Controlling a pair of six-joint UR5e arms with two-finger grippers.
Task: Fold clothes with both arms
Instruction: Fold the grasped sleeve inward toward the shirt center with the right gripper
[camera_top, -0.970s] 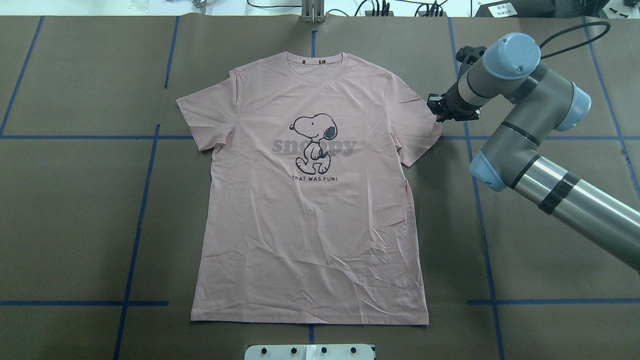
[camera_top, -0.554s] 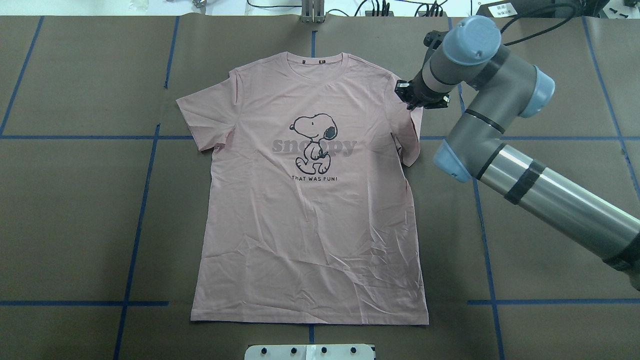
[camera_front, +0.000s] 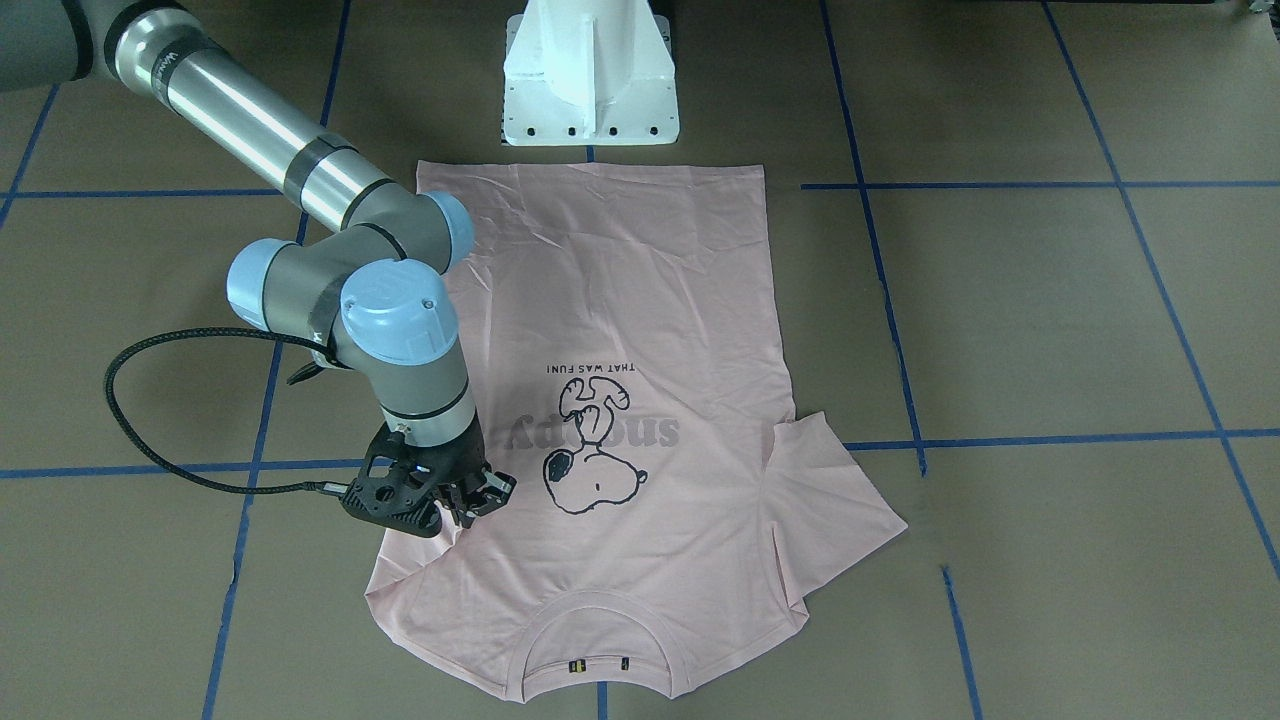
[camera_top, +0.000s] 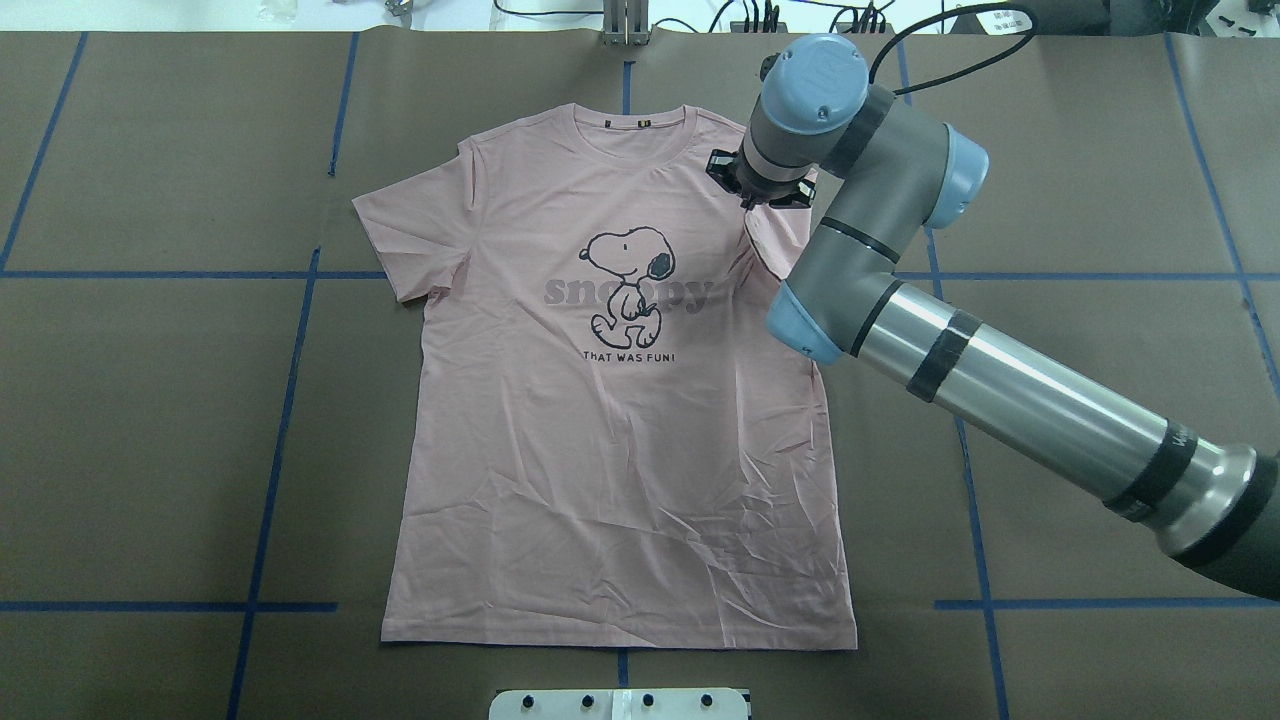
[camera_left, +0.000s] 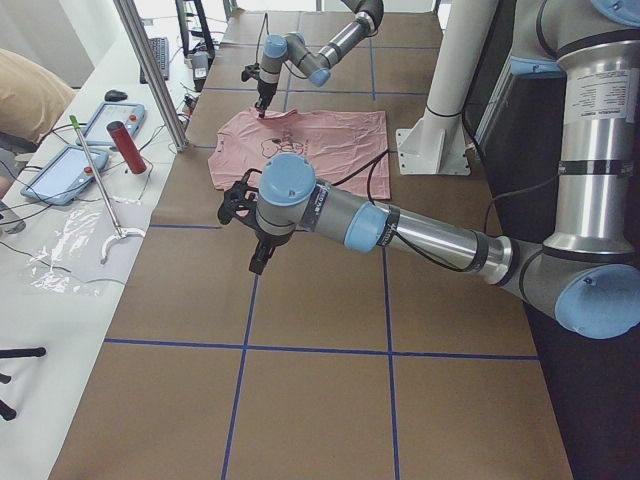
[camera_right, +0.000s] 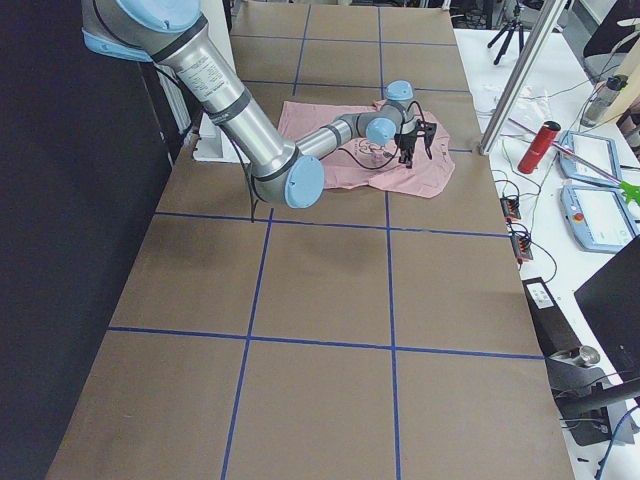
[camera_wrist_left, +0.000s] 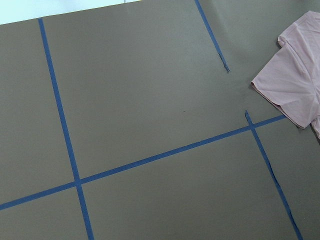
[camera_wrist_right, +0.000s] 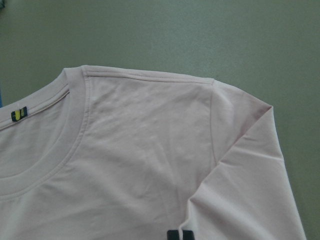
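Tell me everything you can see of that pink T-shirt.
The T-shirt is pale pink, cotton by its look, with short sleeves and a ribbed round neck bearing a small label. Its front shows a black-and-white cartoon dog over grey lettering. It lies face up on the brown table, creased near the hem. One sleeve lies spread out; the other is folded inward over the chest, pinched by the right claw.

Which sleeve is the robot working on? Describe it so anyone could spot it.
Find the pink shirt on the brown table. One sleeve is held by the black end effector. Unlike the other sleeve, spread flat, it is folded inward over the shirt.
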